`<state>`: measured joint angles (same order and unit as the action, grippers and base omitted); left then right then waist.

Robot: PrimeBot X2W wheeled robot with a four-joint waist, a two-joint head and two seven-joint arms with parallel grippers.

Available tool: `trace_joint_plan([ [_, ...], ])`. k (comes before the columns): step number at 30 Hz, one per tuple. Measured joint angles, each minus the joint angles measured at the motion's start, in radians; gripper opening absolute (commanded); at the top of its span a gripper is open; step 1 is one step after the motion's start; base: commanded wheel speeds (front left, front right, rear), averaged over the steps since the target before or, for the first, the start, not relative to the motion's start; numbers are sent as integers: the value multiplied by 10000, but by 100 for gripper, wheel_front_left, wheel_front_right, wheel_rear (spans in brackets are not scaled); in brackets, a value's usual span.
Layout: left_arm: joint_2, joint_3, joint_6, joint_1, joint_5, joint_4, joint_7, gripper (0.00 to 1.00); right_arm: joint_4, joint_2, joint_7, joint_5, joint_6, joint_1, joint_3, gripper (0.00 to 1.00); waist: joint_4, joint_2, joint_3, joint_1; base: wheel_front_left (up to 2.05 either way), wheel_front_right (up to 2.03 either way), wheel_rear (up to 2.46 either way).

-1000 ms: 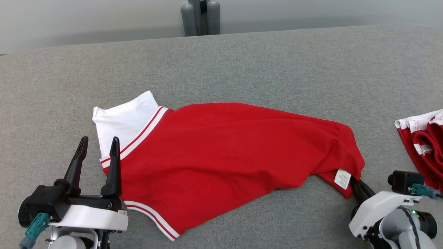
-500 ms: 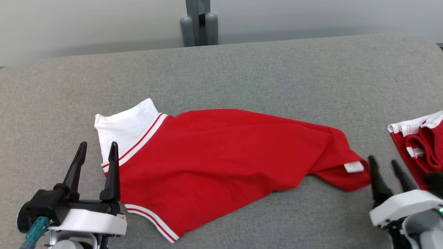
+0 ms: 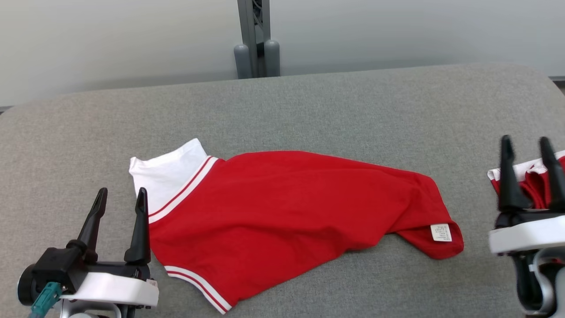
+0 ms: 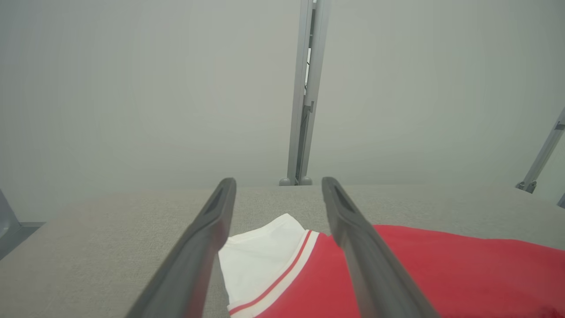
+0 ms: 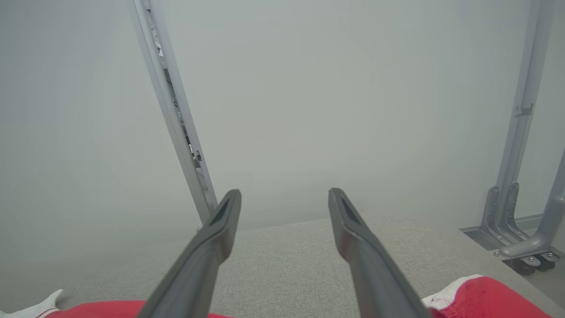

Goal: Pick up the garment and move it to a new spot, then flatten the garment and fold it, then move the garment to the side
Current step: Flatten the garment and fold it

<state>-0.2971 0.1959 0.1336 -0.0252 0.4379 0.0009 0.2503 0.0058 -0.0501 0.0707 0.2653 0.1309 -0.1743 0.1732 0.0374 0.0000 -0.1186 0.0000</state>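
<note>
Matt cloth garment (image 3: 282, 207), coarse-woven grey tabletop (image 3: 353, 106)

You've got soft, even light here; head view's crisp, wrist views hazy, fingers (image 4: 198, 247) blurring toward six o'clock.

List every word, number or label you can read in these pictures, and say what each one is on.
Small white label at the right end of the red fabric garment with white striped trim: rows of tiny print, too small to read.
Nothing else legible.
</note>
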Motion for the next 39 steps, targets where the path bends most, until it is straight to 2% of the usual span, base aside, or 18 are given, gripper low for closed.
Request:
trace_joint_plan([
  [8, -8, 40, 207, 439, -10, -75, -52, 100, 42, 13, -267, -194, 0, 1038, -1467, 100, -154, 0, 502, 0, 0, 0, 0],
  [15, -48, 61, 349, 756, -6, -113, -140, 100, 341, 15, -366, -81, 0, 1906, -1919, 100, -192, 0, 843, 1, 0, 0, 0],
  [30, -94, 111, 453, 829, 12, -366, -198, 100, 288, 13, -410, 263, 0, 2119, -1891, 100, -194, 0, 845, 1, 0, 0, 0],
  [35, -86, 113, 481, 779, 25, -412, -169, 100, 679, 12, -441, 138, 0, 1295, -1436, 100, -207, 0, 681, 1, 0, 0, 0],
  [39, -84, 163, 431, 605, 25, -435, -165, 100, 1526, -215, -489, -96, 0, 230, -1108, 100, -259, 0, 452, 1, 0, 0, 0],
])
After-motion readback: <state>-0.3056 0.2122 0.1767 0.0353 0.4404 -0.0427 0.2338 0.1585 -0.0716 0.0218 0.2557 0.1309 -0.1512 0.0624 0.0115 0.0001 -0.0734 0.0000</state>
